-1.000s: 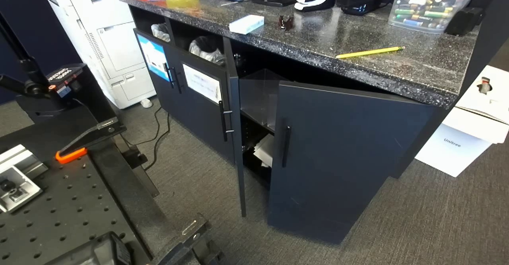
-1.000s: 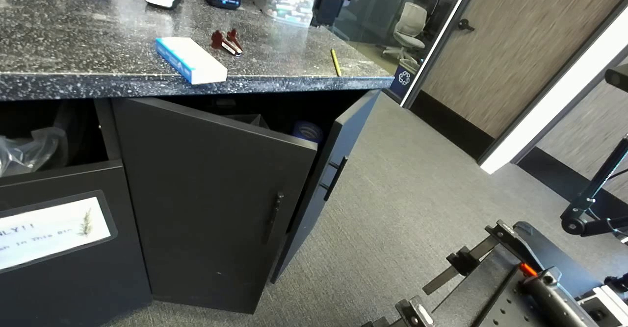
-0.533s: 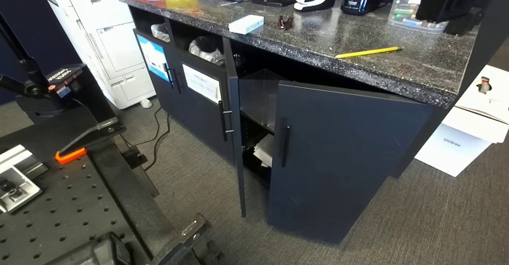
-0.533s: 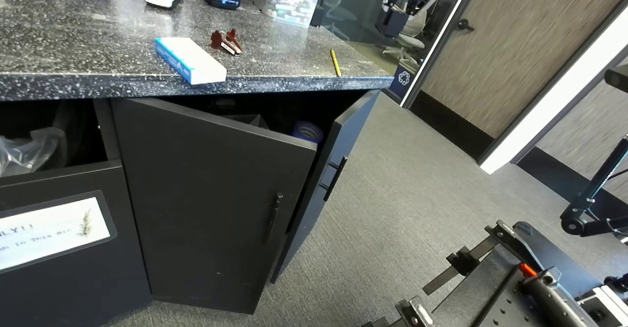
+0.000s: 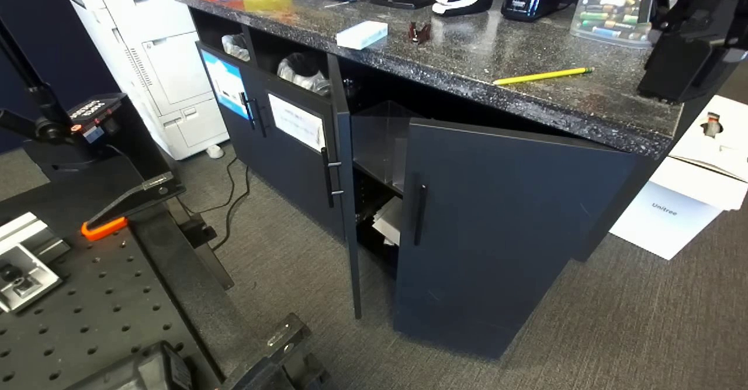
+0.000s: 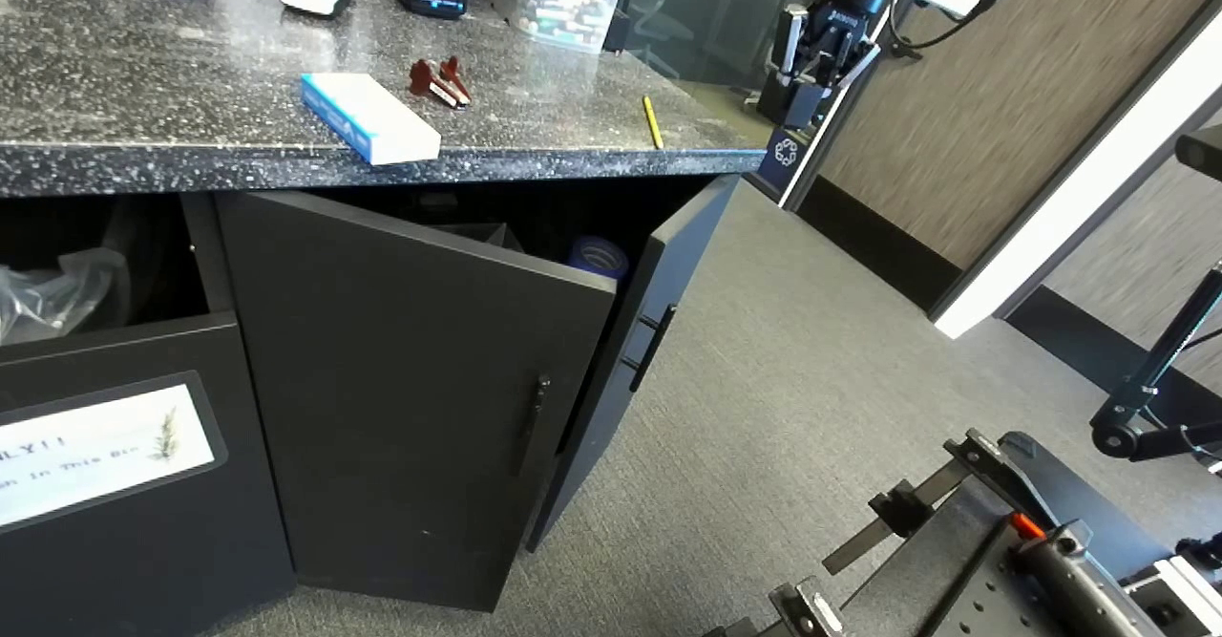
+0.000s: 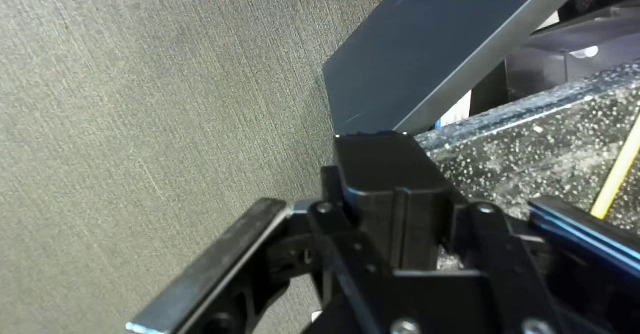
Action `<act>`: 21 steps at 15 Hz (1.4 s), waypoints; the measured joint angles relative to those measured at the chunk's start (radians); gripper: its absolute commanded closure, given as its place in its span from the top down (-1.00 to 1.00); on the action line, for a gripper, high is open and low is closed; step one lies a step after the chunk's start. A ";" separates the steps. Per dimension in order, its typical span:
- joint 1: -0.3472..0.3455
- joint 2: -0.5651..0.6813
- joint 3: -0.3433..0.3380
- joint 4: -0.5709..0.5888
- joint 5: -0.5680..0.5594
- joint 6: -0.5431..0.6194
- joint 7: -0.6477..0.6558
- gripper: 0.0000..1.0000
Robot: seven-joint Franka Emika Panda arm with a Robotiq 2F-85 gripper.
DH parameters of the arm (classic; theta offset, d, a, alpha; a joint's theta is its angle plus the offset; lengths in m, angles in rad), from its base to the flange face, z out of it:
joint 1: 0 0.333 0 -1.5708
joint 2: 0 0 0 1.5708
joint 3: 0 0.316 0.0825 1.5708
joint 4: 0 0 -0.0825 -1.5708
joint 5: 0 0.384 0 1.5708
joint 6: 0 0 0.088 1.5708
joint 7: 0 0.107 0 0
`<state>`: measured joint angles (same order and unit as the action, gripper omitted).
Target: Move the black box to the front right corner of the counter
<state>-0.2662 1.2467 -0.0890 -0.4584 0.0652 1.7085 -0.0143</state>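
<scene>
The black box is held between the fingers of my gripper in the wrist view. In an exterior view the box overlaps the right end of the dark speckled counter, near its front corner, below my gripper. In an exterior view the box hangs under my gripper, to the right of the right end of the counter. In the wrist view the box covers the corner of the counter, with floor to its left. The box's exact height over the counter cannot be told.
A yellow pencil lies near the right end of the counter. A clear bin of batteries, a staple remover and a small white box stand there too. A cabinet door stands open below. A small dark object sits beside the bin.
My gripper has carried the black box from in front of the sharpener and bin to the right, then forward and lower, to the counter's right end. The counter's other objects have not moved.
</scene>
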 measured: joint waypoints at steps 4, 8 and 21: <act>0.017 0.031 0.001 0.002 -0.004 0.004 -0.027 -0.62; 0.032 0.046 0.001 0.002 -0.014 0.016 -0.036 -0.62; 0.033 0.079 0.001 0.003 -0.023 0.173 -0.027 0.05</act>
<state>-0.2327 1.3261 -0.0875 -0.4558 0.0424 1.8812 -0.0413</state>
